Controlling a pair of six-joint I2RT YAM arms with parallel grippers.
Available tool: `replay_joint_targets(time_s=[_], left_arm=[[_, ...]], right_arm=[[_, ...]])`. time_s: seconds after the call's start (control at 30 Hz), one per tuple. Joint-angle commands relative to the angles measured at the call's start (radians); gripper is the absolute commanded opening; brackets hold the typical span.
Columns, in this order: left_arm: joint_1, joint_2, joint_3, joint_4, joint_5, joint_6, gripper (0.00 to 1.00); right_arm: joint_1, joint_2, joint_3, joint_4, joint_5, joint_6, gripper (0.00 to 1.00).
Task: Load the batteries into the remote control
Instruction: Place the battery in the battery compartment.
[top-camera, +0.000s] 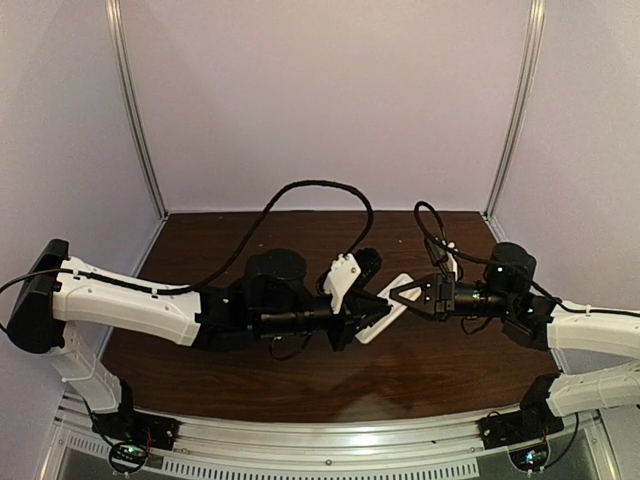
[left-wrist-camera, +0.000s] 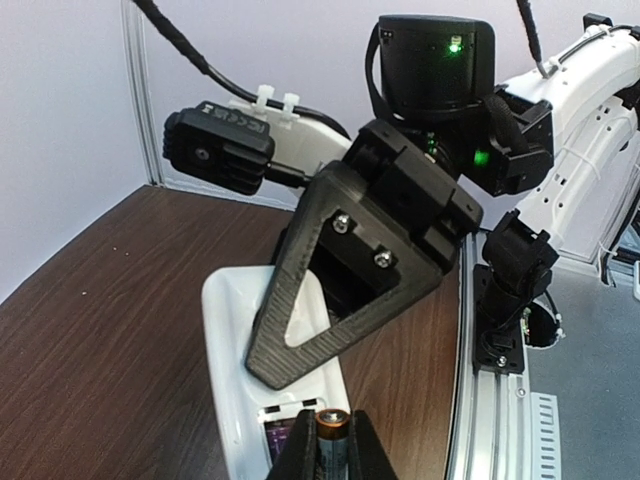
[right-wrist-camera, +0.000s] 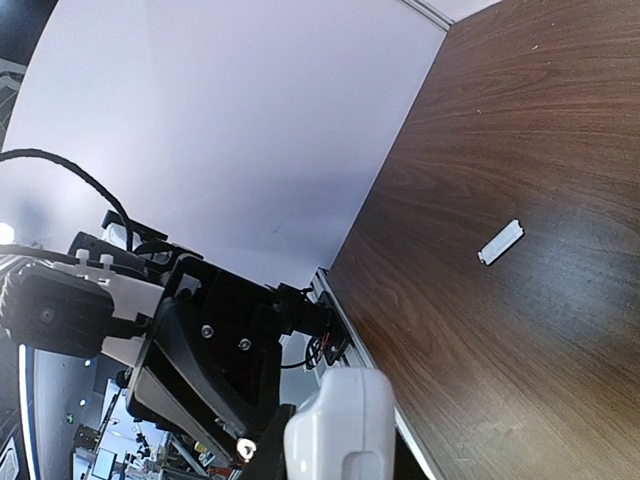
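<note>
The white remote control (left-wrist-camera: 232, 330) is held above the table with its back up, its open battery recess towards my left gripper. A bluish-purple battery (left-wrist-camera: 275, 436) lies in the recess. My left gripper (left-wrist-camera: 334, 420) is shut on the gold-tipped battery (left-wrist-camera: 334, 434), its tip at the recess edge beside the purple one. My right gripper (right-wrist-camera: 340, 452) is shut on the remote's other end (right-wrist-camera: 345, 405); one of its fingers (left-wrist-camera: 300, 330) lies across the remote's back. In the top view both grippers, left (top-camera: 352, 318) and right (top-camera: 400, 295), meet at the remote (top-camera: 378, 322) mid-table.
A thin white cover strip (right-wrist-camera: 500, 243) lies flat on the brown table (right-wrist-camera: 520, 120), away from the grippers. Pale walls enclose the table at the back and sides. The metal rail (top-camera: 330, 440) with the arm bases runs along the near edge.
</note>
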Motion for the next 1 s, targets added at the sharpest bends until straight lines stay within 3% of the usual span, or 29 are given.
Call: replay_joint_targets(time_s=[0.0,0.4,0.53,0.97], left_arm=[[0.004,0.028,0.03,0.063,0.014,0.002,0.0],[0.004,0.033,0.019,0.02,-0.011,-0.002,0.0],[0.004,0.021,0.005,-0.019,-0.043,-0.004,0.06],[0.004,-0.015,0.013,-0.08,-0.033,0.011,0.46]], right_arm=[[0.011,0.001,0.01,0.083,0.018,0.03,0.0],[0.013,-0.008,0.016,0.069,0.003,0.025,0.0],[0.013,-0.018,0.02,0.041,0.01,0.009,0.0],[0.013,-0.008,0.043,-0.038,0.0,-0.023,0.0]])
